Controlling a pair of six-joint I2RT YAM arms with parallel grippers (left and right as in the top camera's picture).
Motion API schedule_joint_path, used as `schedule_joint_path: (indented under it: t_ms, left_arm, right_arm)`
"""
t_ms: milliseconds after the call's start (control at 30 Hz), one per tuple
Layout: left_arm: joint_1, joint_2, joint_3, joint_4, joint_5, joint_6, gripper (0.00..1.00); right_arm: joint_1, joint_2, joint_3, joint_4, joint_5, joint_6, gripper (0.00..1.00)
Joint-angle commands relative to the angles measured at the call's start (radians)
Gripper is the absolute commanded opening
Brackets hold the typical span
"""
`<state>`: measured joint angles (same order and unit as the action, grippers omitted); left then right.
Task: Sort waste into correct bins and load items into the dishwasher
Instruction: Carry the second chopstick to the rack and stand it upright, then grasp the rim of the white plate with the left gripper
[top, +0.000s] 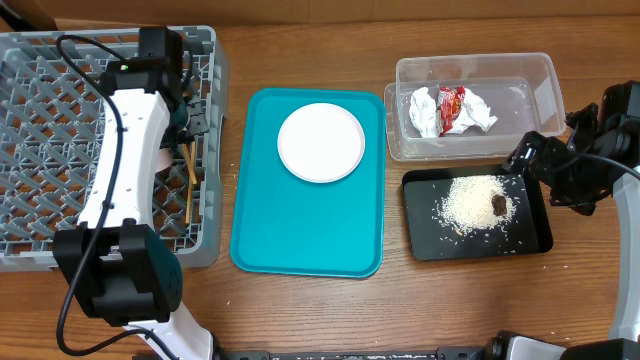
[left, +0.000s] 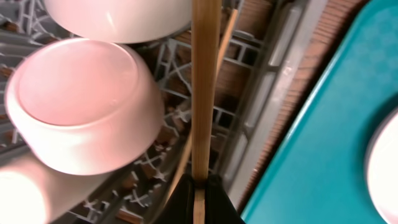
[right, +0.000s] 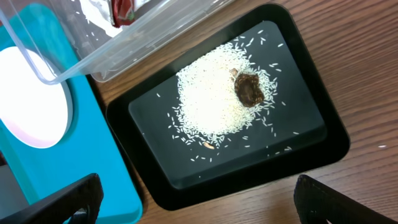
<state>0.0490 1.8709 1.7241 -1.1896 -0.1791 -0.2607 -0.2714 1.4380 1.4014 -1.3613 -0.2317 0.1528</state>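
On my left, the left gripper (left: 199, 194) is over the grey dish rack (top: 40, 150), jaws pinched on one wooden chopstick (left: 200, 87), which runs straight out from the fingertips across the lattice. A second chopstick (left: 178, 174) lies slanted beneath it in the rack. Just left of the held stick sits the pale pink bowl (left: 81, 106), upside down.

Moving along, I've got the teal tray (top: 305, 235) in the middle, with the white plate (top: 320, 142) on its far half. Next is the clear tub (top: 540, 75), with the crumpled napkin (top: 425, 110) and red wrapper (top: 452, 103) inside.

In front of it, the black tray (top: 525, 235) carries the rice (top: 470, 200) and brown lump (top: 499, 204). My right gripper (right: 196, 202) hangs by that tray's far right corner, fingers spread wide, holding nothing. In its wrist view the rice lies ahead, between the two fingers.
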Motion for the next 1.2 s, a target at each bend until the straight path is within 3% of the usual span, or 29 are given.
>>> schedule_joint_path:
  t_ms: [0, 100, 167, 333, 500, 667, 733, 833, 1000, 1167]
  left_arm:
    - [-0.003, 0.035, 0.012, 0.019, -0.021, 0.081, 0.04]
    - [-0.003, 0.068, 0.012, 0.019, -0.041, 0.081, 0.04]
    - [-0.003, 0.085, 0.012, 0.012, -0.041, 0.081, 0.15]
    - [-0.004, 0.076, 0.013, 0.002, -0.041, 0.081, 0.22]
    - [-0.026, 0.035, 0.022, -0.026, 0.054, 0.080, 0.27]
    - [-0.127, 0.006, 0.022, 0.003, 0.231, 0.074, 0.37]
    - [-0.199, 0.006, 0.021, 0.035, 0.238, 0.101, 0.41]
    - [-0.309, 0.009, 0.017, 0.107, 0.227, 0.175, 0.57]
    - [-0.465, 0.043, 0.012, 0.207, 0.174, 0.255, 0.63]
    - [-0.552, 0.135, 0.012, 0.234, 0.171, 0.320, 0.62]
  right_arm:
    - [0.001, -0.011, 0.008, 0.005, -0.005, -0.004, 1.00]
    - [0.001, -0.011, 0.008, 0.004, -0.005, -0.004, 1.00]
    - [0.001, -0.011, 0.008, 0.005, -0.005, -0.004, 1.00]
    - [0.001, -0.011, 0.008, 0.005, -0.005, -0.004, 1.00]
    - [0.001, -0.011, 0.008, 0.005, -0.005, -0.004, 1.00]
    - [0.001, -0.011, 0.008, 0.005, -0.005, -0.004, 1.00]
    - [0.001, -0.011, 0.008, 0.005, -0.005, -0.004, 1.00]
    - [0.001, -0.011, 0.008, 0.005, -0.005, -0.004, 1.00]
    - [0.001, -0.011, 0.008, 0.005, -0.005, -0.004, 1.00]
    - [0.001, -0.011, 0.008, 0.005, -0.005, -0.004, 1.00]
